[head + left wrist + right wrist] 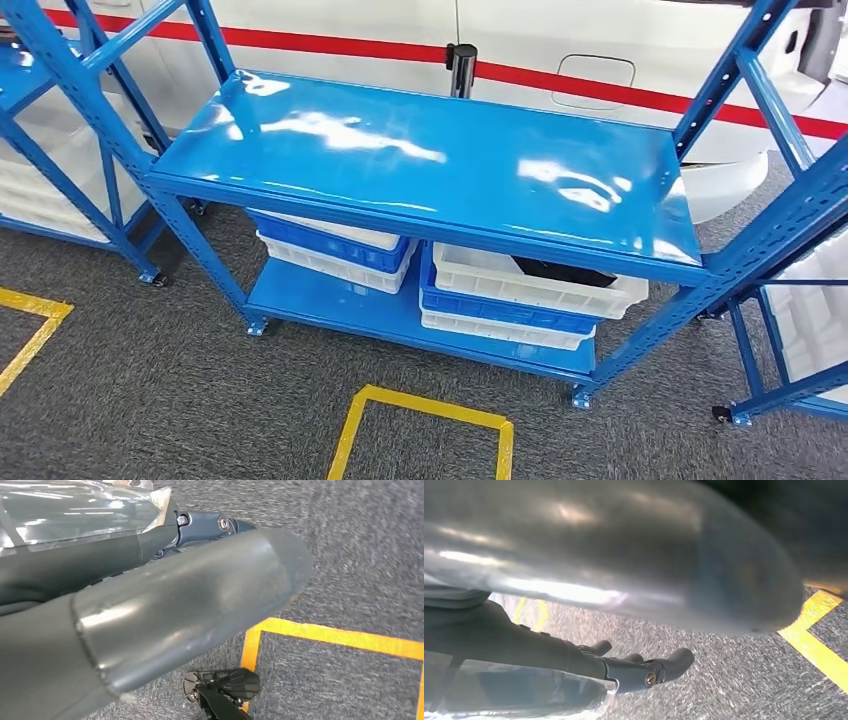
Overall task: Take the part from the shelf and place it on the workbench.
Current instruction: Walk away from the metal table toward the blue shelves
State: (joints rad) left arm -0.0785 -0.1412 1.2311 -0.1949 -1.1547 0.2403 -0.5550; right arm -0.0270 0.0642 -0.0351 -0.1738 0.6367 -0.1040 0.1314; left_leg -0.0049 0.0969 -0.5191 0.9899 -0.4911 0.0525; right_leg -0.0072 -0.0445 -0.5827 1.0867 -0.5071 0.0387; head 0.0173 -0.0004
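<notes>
A dark part [562,270] lies in a white bin [535,287] on the right of the blue shelf's lower level, mostly hidden under the bare, glossy top board [430,160]. In the left wrist view my left hand [165,610] hangs over grey carpet, its thick thumb apart from its dark fingers [205,524], holding nothing. My right hand [624,580] also hangs above the carpet, with its dark fingers [649,672] stretched out and nothing in them.
The white bin sits on a blue one [500,312]; more blue and white bins [335,250] are stacked on the lower left. Blue racks stand on the left [60,150] and right [800,260]. Yellow floor tape [420,405] marks the carpet before the shelf. A white vehicle [600,60] stands behind.
</notes>
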